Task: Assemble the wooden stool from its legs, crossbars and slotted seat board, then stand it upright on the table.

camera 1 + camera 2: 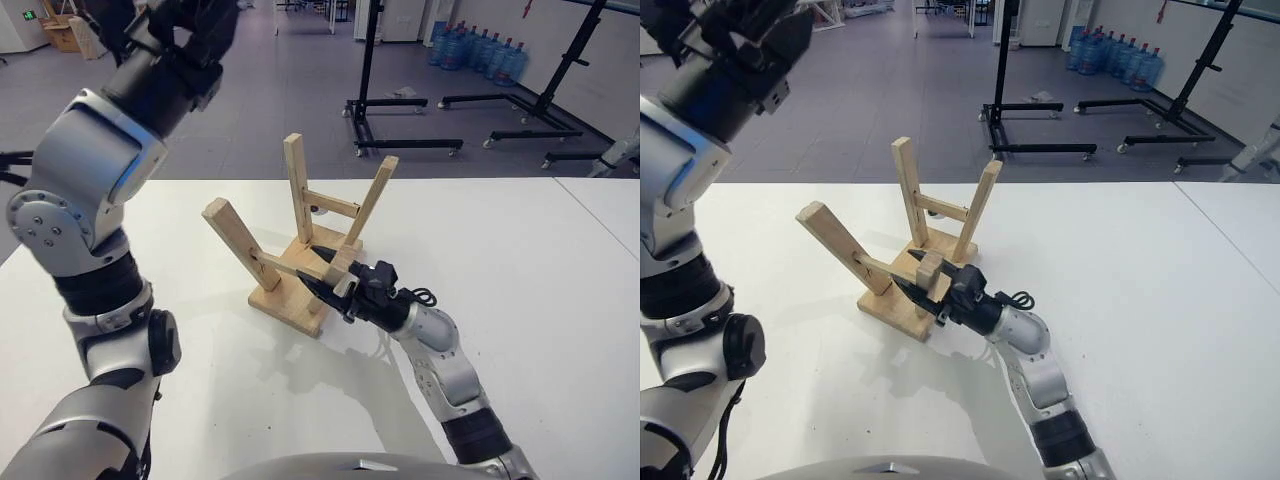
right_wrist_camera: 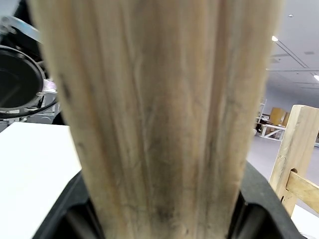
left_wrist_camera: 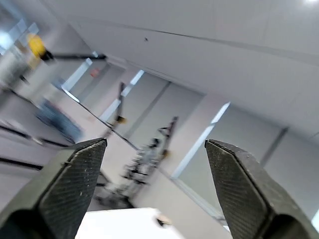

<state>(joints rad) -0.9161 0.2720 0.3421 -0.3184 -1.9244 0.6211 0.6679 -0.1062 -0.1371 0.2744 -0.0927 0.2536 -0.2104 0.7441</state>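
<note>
Wooden stool [image 1: 300, 245] lay seat-down on table [image 1: 530, 300] | right gripper [image 1: 332, 275] clamped on its near leg [image 2: 159, 119] | left gripper [image 3: 155, 144] raised, jaws apart.

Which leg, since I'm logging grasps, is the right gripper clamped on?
The leg nearest the robot: the right gripper clamps it; the other three stand untouched.

Seat board [image 1: 285, 301]: one. Wooden legs [image 1: 297, 190]: four. Crossbars [image 1: 332, 204]: two seen. Grippers: two, namely left gripper [image 3: 155, 144] and right gripper [image 1: 335, 278]. Blue water bottles [image 1: 480, 48] far behind: a cluster, too small for a sure count.
</note>
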